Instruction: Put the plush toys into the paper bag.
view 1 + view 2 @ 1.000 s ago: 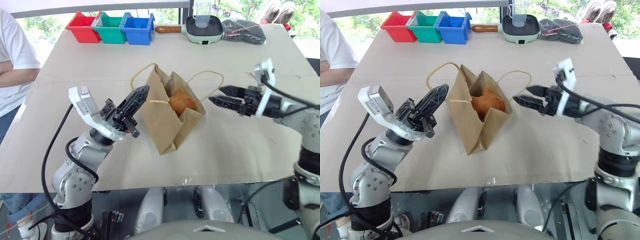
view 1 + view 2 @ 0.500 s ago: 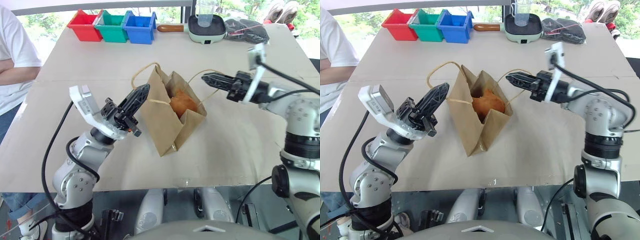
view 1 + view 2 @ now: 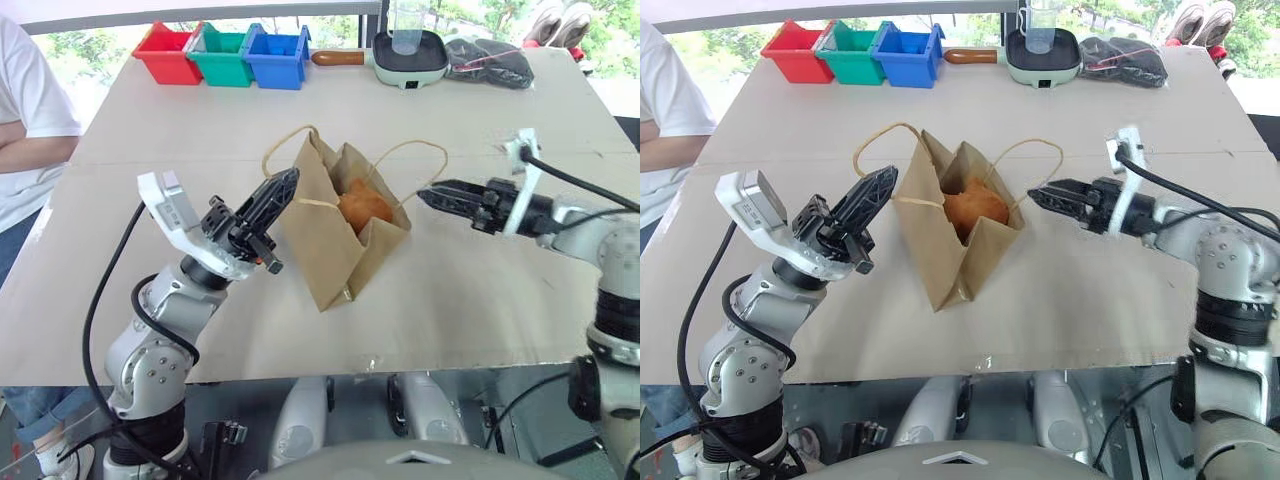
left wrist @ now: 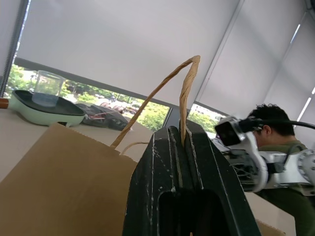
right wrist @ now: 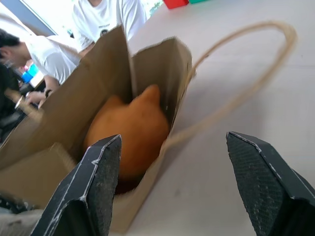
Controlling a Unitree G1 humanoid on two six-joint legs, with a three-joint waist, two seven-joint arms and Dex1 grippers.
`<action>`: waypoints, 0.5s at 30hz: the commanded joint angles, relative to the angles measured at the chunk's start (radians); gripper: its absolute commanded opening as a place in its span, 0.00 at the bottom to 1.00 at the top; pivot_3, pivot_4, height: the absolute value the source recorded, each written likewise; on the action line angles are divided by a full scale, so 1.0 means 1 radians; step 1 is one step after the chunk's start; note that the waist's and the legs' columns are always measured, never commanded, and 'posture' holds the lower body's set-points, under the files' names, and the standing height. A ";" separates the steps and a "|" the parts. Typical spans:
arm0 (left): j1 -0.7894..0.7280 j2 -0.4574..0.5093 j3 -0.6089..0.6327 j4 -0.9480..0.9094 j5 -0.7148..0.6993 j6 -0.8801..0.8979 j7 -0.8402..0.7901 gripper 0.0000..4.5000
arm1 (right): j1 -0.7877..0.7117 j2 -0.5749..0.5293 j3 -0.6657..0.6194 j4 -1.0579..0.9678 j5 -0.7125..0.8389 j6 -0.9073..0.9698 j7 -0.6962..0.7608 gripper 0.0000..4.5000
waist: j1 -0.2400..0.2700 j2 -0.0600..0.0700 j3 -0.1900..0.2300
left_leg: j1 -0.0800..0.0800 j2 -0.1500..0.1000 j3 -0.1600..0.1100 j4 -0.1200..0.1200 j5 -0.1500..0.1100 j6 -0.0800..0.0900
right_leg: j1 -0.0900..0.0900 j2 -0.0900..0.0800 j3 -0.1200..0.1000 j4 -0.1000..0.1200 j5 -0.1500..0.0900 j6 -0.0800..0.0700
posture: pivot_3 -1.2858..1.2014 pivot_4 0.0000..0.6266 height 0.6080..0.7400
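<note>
The brown paper bag [image 3: 330, 250] stands upright on the table with its mouth open upward. One orange-brown plush toy [image 3: 362, 208] sits inside the mouth, and it also fills the opening in the right wrist view, plush toy [image 5: 130, 132]. My left gripper [image 3: 285, 185] is shut on one rope handle [image 4: 184, 88] at the bag's left side. My right gripper [image 3: 432, 198] hovers open just right of the bag's mouth, near the other rope handle [image 3: 415, 150], holding nothing.
Red [image 3: 166, 55], green [image 3: 222, 58] and blue [image 3: 274, 58] bins stand at the far left. A pale green pan [image 3: 406, 60] and a dark bundle [image 3: 490, 62] sit at the far edge. A person in a white shirt [image 3: 25, 130] stands by the left edge.
My right gripper rose toward the bag's far handle with narrower jaws, then came back down to the right of the mouth and opened wider. The left gripper and bag stayed put.
</note>
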 commanded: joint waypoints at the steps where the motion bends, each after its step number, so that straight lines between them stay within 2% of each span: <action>1: 0.003 0.012 0.015 -0.029 -0.008 -0.015 -0.018 0.00 | -0.068 0.027 0.027 0.064 -0.039 -0.099 0.044 0.66 | 0.000 0.000 0.000 | 0.000 0.000 0.000 0.000 0.000 0.000 | 0.000 0.000 0.000 0.000 0.000 0.000 | 0.52 0.24 1.00; 3: 0.000 0.012 0.019 -0.027 -0.008 -0.017 -0.017 0.00 | -0.089 0.037 0.040 0.095 -0.043 -0.128 0.082 0.55 | 0.001 0.000 0.000 | -0.001 0.000 -0.001 0.000 0.000 0.000 | 0.000 0.000 -0.001 0.000 0.000 0.000 | 0.52 0.24 1.00; 6: -0.008 0.015 0.022 -0.018 -0.002 -0.021 -0.020 0.00 | -0.098 0.058 0.033 0.104 -0.023 -0.175 0.143 0.26 | 0.007 0.000 0.000 | -0.002 -0.001 -0.002 0.000 0.000 0.000 | 0.000 -0.001 -0.002 -0.001 0.000 0.000 | 0.52 0.24 1.00; 7: -0.018 0.020 0.025 -0.004 0.004 -0.023 -0.023 0.00 | -0.098 0.074 0.016 0.088 0.015 -0.188 0.174 0.13 | 0.007 0.000 0.000 | -0.002 -0.001 -0.002 0.000 0.000 0.000 | 0.000 -0.001 -0.002 -0.001 0.000 0.000 | 0.52 0.24 1.00; 9: -0.068 0.044 0.033 0.055 0.021 -0.017 -0.034 0.00 | -0.104 0.105 -0.031 0.033 0.122 -0.169 0.194 0.02 | 0.006 0.000 0.000 | -0.002 0.000 -0.002 0.000 0.000 0.000 | 0.000 -0.001 -0.002 -0.001 0.000 0.000 | 0.52 0.24 1.00; 13: -0.254 0.104 0.030 0.241 0.088 -0.022 -0.087 0.00 | -0.124 0.116 -0.072 -0.086 0.255 -0.131 0.124 0.02 | 0.014 0.001 0.001 | -0.001 0.000 -0.005 0.000 0.000 0.000 | 0.000 0.000 -0.005 0.001 0.000 0.000 | 0.52 0.24 1.00; 15: -0.360 0.143 0.010 0.360 0.136 -0.036 -0.172 0.00 | -0.133 0.108 -0.075 -0.144 0.288 -0.131 0.074 0.02 | 0.015 0.001 0.001 | -0.001 -0.001 -0.004 0.001 0.000 0.000 | 0.000 0.000 -0.004 0.001 0.000 0.000 | 0.52 0.24 1.00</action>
